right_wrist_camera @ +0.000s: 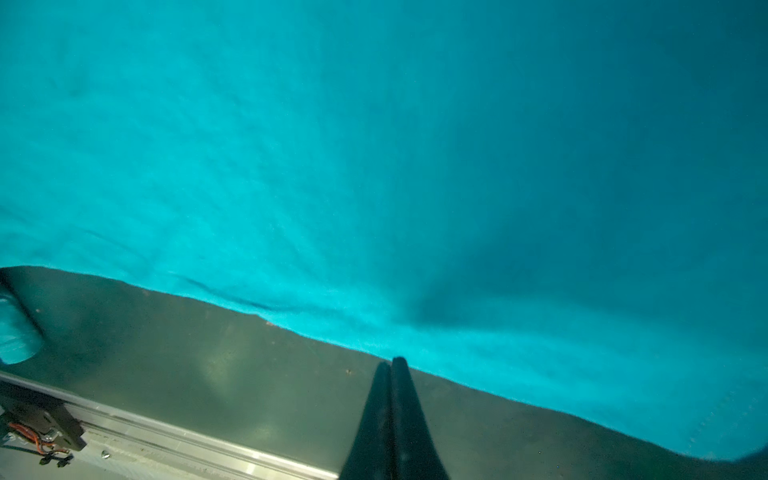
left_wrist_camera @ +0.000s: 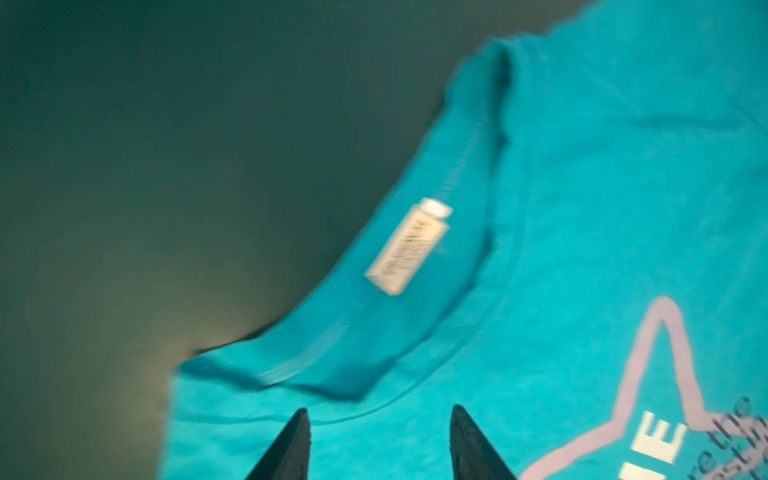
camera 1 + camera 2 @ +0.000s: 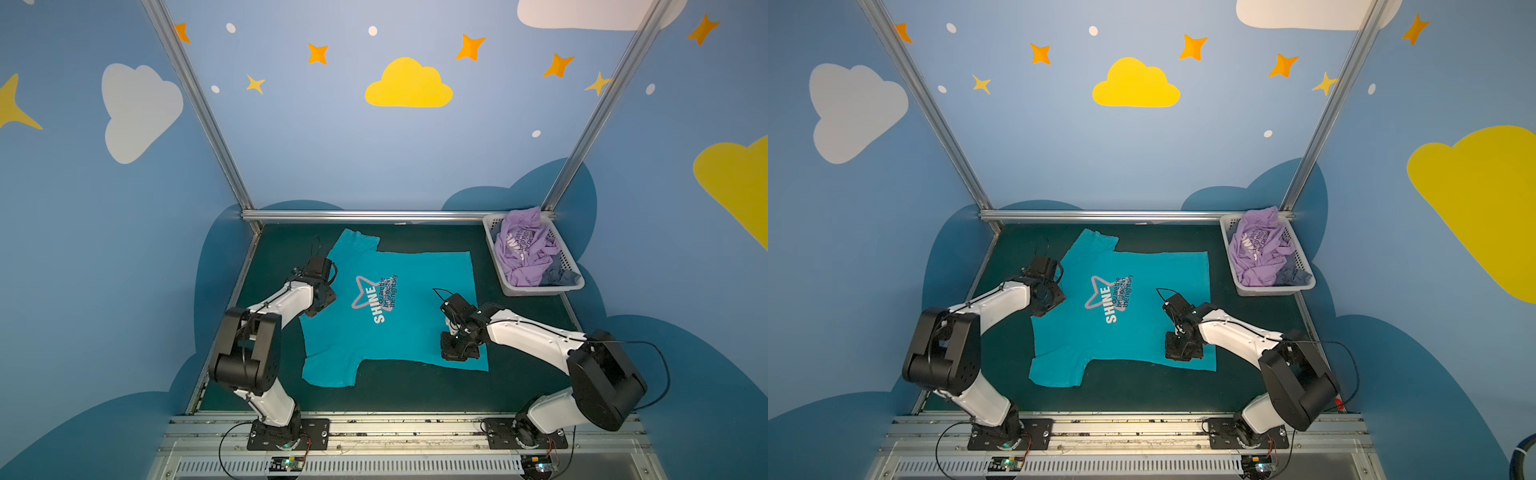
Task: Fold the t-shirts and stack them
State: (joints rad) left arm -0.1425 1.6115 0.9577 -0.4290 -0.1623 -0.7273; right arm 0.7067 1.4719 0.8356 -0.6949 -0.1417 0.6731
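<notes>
Left wrist view gives you the left gripper (image 2: 380, 440) with its fingers apart and nothing between them, poised over the teal t-shirt (image 2: 582, 249) just beside the collar (image 2: 469, 174), where the white label (image 2: 409, 247) lies showing. On your right gripper (image 1: 392, 368) the fingers are pressed together, tips right at the shirt's edge where it meets the dark green mat (image 1: 187, 353). Whether any cloth is pinched, you cannot tell. In both top views the teal shirt lies spread flat, print up, mid-mat between your arms. The lavender t-shirt (image 3: 523, 249) sits crumpled in the white basket (image 3: 544, 290) at the far right corner.
</notes>
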